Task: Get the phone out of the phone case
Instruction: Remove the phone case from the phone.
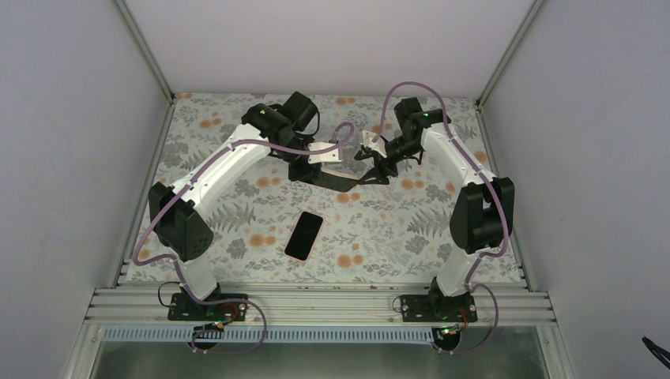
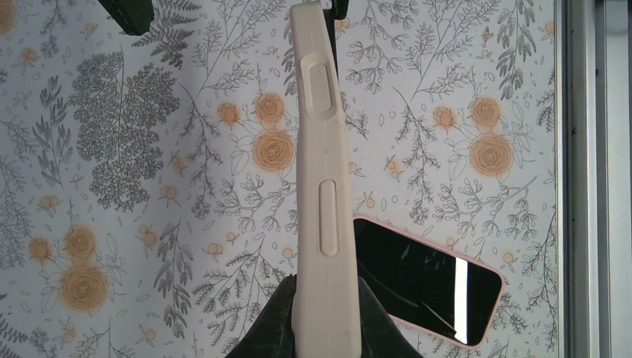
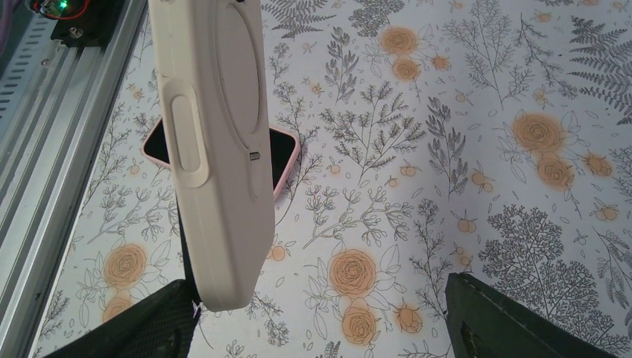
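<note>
The phone (image 1: 304,235), with a black screen and a pink rim, lies flat on the floral table, in front of both arms. It also shows in the left wrist view (image 2: 432,287) and, partly hidden by the case, in the right wrist view (image 3: 282,158). The cream-white phone case (image 1: 325,152) is held in the air, apart from the phone. My left gripper (image 2: 326,298) is shut on the case's lower end (image 2: 322,186), seen edge-on. My right gripper (image 3: 320,328) is open wide, with the case's free end (image 3: 216,149) close by its left finger (image 3: 127,328).
The floral cloth (image 1: 395,229) covers the table. An aluminium rail (image 1: 316,304) runs along the near edge and shows in both wrist views (image 2: 596,179) (image 3: 45,149). Grey walls close in the left, right and back sides.
</note>
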You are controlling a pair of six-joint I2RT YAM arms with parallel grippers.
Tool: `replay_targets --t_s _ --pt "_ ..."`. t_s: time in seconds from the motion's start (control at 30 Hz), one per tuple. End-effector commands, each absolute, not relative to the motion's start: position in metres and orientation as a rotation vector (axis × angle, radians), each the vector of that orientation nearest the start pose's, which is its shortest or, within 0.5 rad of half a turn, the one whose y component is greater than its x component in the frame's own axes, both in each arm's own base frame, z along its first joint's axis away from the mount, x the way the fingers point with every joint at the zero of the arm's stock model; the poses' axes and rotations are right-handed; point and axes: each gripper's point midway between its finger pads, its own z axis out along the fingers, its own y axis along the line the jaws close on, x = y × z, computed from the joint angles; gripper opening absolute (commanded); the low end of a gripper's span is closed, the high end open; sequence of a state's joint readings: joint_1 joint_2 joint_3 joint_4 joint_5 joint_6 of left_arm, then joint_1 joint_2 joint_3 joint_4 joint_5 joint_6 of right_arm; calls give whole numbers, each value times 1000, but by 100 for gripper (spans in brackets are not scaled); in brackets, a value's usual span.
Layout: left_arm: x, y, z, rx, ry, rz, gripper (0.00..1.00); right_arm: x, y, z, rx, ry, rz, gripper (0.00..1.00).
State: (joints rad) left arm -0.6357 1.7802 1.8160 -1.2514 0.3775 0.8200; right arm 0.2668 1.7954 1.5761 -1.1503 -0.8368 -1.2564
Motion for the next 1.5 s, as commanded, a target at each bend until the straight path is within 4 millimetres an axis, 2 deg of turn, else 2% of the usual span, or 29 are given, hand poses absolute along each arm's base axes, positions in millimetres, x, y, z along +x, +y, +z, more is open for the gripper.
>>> replay_targets --t_s 0.0,0.4,0.57,0.77,1.03,1.2,1.47 --pt "281 -294 229 1886 1914 -509 2 329 221 201 -1753 1658 838 81" --pt "271 -289 230 1908 1916 -522 2 335 217 200 -1761 1671 826 81" --pt "273 -290 235 1896 1905 -520 2 336 218 200 -1757 1668 830 81" --pt "282 -288 227 1890 1927 -470 2 317 214 203 -1787 1663 861 81" --pt "287 -295 235 1867 1907 -482 2 305 215 197 -1793 1675 886 80" --pt "286 -298 238 1879 1903 -495 2 315 217 197 -1762 1666 850 79" --pt "284 -299 238 1888 1910 -495 2 320 220 196 -1760 1659 843 78"
